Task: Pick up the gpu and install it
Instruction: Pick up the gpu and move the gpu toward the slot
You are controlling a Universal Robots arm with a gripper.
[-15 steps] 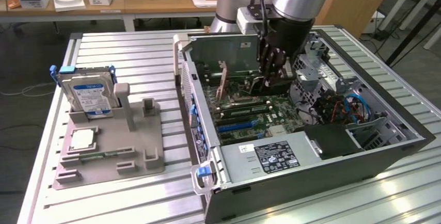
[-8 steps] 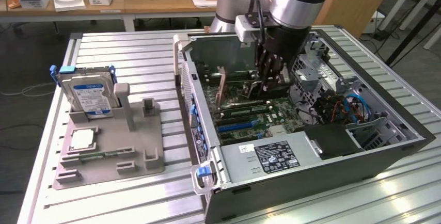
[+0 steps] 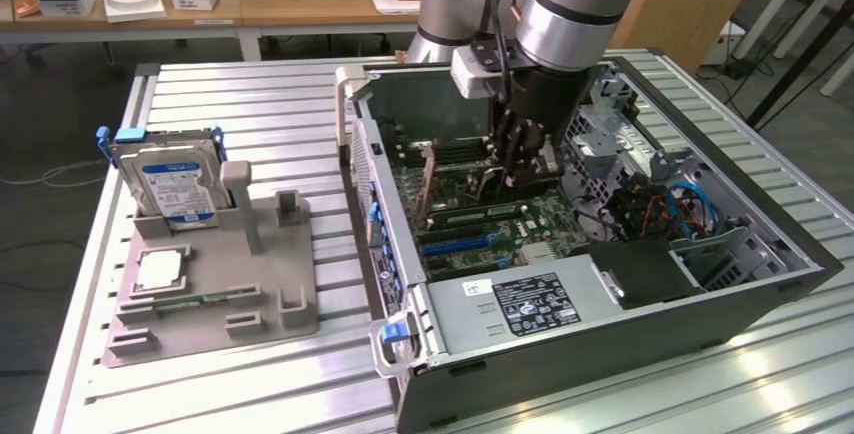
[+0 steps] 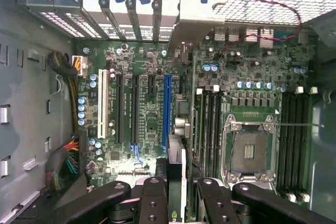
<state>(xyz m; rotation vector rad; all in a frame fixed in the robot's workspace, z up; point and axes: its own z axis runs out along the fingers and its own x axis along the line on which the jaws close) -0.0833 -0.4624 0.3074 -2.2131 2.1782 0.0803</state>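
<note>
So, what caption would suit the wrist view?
Fingers grip the gpu edge-on above the motherboard in the case.

Bright, even room light — white glare on the ribbed table (image 3: 787, 359) at the exterior view's right. Open case (image 3: 601, 364) interior shaded beneath the arm (image 3: 574, 14). Wrist view: motherboard (image 4: 147, 119) well lit, vent grille (image 4: 262, 6) blown out — grey wall (image 4: 31, 129) dimmer

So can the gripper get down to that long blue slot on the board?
Probably yes. The gripper, closed on the gpu, hangs over the board close to the blue slot, which looks empty, nothing lying across it.
</note>
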